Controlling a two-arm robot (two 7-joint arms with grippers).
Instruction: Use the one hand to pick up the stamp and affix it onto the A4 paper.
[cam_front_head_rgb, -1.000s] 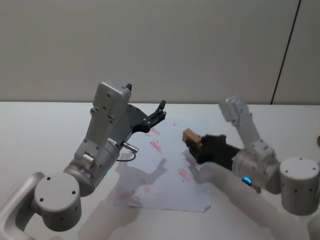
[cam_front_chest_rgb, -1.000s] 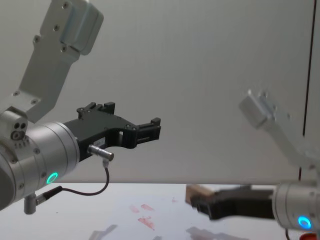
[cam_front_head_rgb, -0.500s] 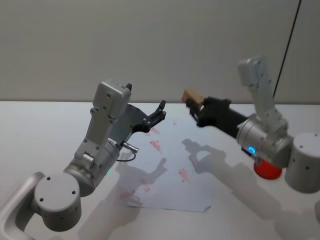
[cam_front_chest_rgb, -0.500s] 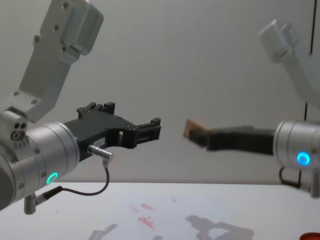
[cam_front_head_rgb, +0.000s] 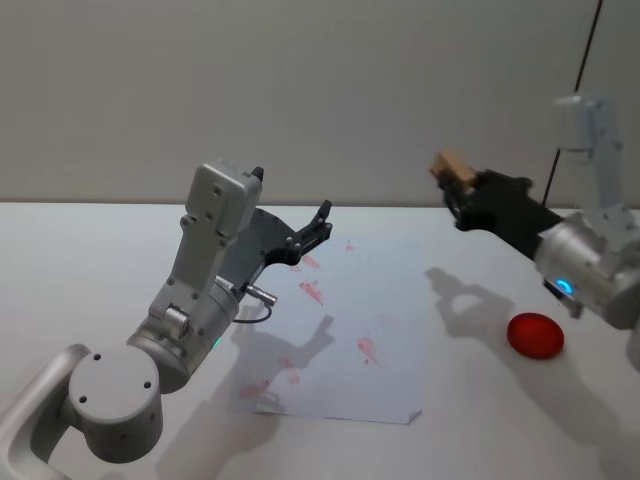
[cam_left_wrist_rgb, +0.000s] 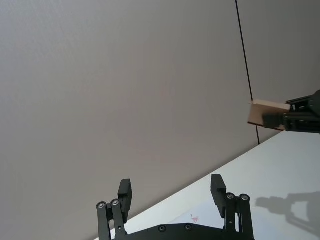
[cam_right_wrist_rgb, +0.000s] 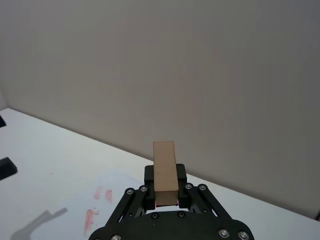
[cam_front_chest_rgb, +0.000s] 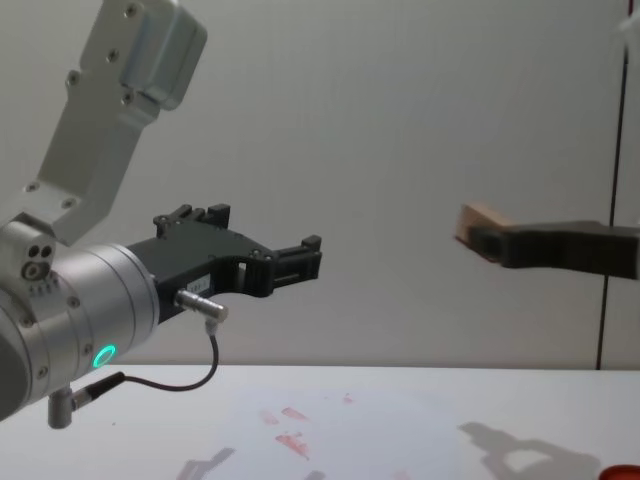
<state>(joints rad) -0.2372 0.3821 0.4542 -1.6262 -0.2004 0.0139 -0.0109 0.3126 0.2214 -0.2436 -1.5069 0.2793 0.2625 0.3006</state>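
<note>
As seen in the head view, the stamp (cam_front_head_rgb: 450, 166) is held aloft by the right gripper (cam_front_head_rgb: 461, 186), well above the tabletop (cam_front_head_rgb: 80, 260) and to the right of the A4 paper (cam_front_head_rgb: 350, 330). The fingers are closed on the wooden block. The paper is laid flat at the centre and is marked with several red-pink ink marks (cam_front_head_rgb: 312, 291). A red round object (cam_front_head_rgb: 535, 335) is seen on the tabletop to the right of the sheet, below the right arm. The left gripper (cam_front_head_rgb: 318, 225) is held over the far left corner of the paper, its fingers spread apart with nothing between them.

In the left wrist view, the left gripper (cam_left_wrist_rgb: 171, 192) is shown with its two fingers wide apart, and the stamp (cam_left_wrist_rgb: 267, 114) is seen farther off against the wall (cam_left_wrist_rgb: 125, 75), clamped at one end.

In the right wrist view, the stamp (cam_right_wrist_rgb: 164, 170) is gripped between the two fingers of the right gripper (cam_right_wrist_rgb: 165, 189), most of its length projecting beyond them. Ink marks (cam_right_wrist_rgb: 91, 218) are seen on the surface below.

In the chest view, the stamp (cam_front_chest_rgb: 478, 222) is carried high at the right, clear of the tabletop, and the left gripper (cam_front_chest_rgb: 305, 258) is raised at the left at a similar height, well apart from it.
</note>
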